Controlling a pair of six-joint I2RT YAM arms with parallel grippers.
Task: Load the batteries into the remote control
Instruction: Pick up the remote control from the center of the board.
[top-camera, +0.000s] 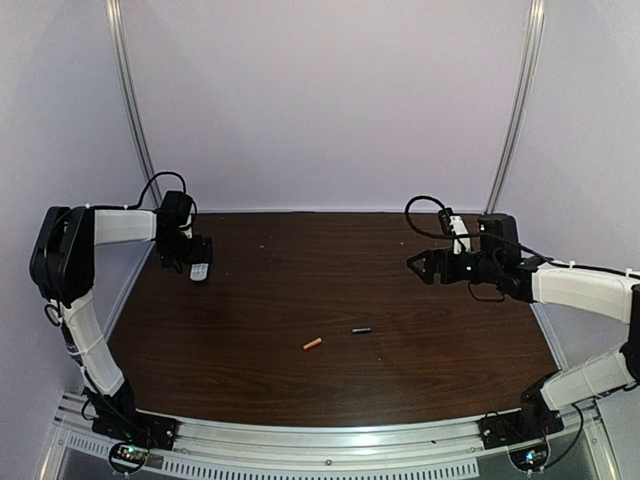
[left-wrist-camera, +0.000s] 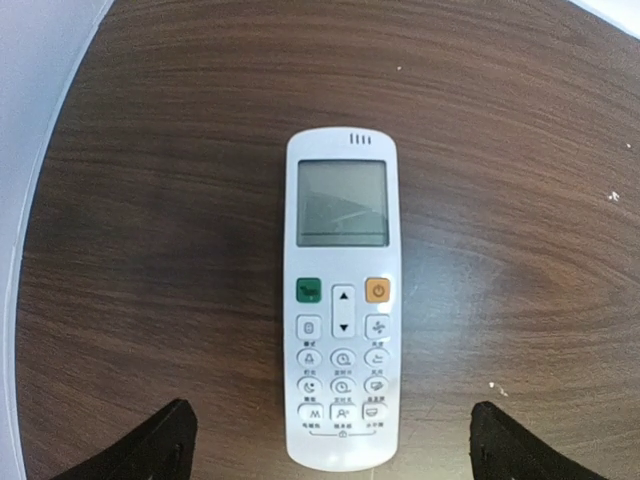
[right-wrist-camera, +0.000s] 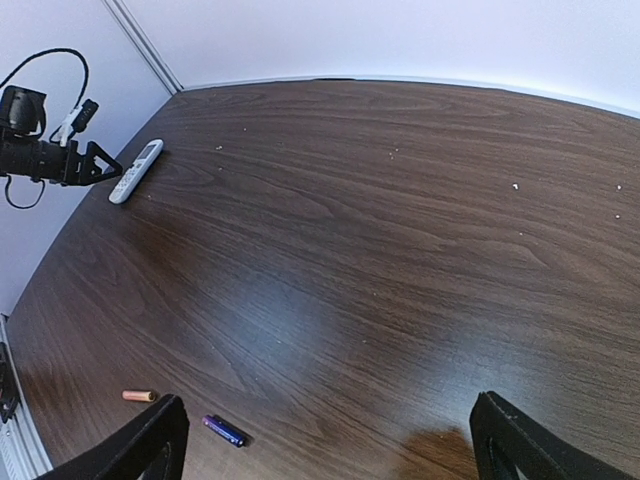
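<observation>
Overhead, the remote control (top-camera: 199, 271) lies far left on the surface (top-camera: 300, 290) beneath the left gripper (top-camera: 197, 256); the orange battery (top-camera: 312, 343) and the dark battery (top-camera: 361, 330) lie mid-surface. Left wrist: jaws spread wide, empty, flanking the face-up remote control. Right wrist: the right gripper (right-wrist-camera: 330, 405) is likewise spread, empty.

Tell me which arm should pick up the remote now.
Left. The left gripper hangs open directly over the remote control, fingers either side; the right gripper sits across the table.
</observation>
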